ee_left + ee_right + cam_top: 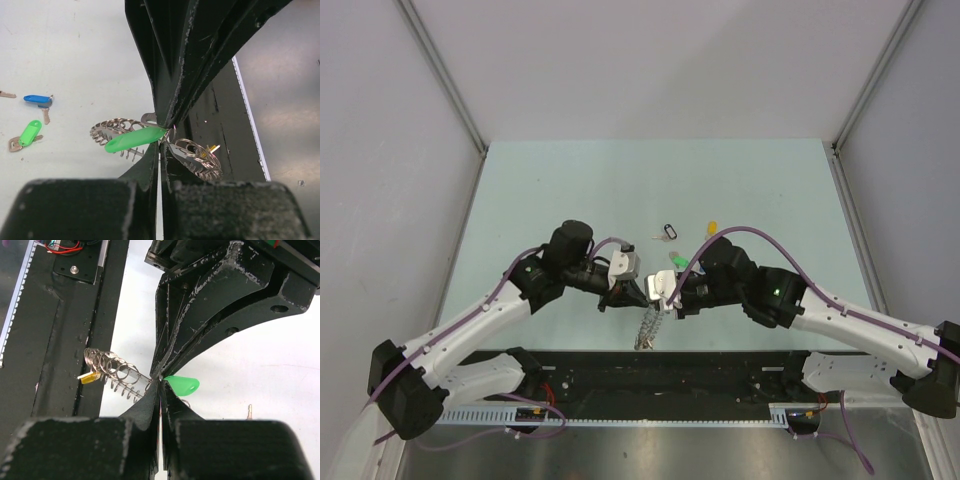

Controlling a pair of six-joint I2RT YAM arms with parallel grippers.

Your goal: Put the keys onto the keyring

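Keyring (647,328) up off the worktop (570,190), hanging from the point where both arms meet, its coiled rim sagging toward the black base plate (720,372) at the near edge. Right end effector (160,386) pinched fully shut. The ring's coil runs straight into its tips, so it appears to have the keyring by the rim. Left end effector (160,150) also closed tight, tip to tip against the right one at the same spot on the ring. The green-headed key (134,140) juts out sideways from that pinch, but whether the left fingers have that key or the ring wire cannot be told. The green head lies across the ring's open centre in the left wrist view. A small brass-coloured clasp (90,377) sits on the coil at the far side of the ring from the pinch, over the base plate. Loose keys lie flat on the worktop beyond the keyring, away from the arm bases. A black key (668,232) and a yellow key (712,226) are farthest from the ring. A second green key (29,134) lies nearer to it, with a blue key (38,99) just beside that one. All four are well apart from the ring and touch neither end effector.
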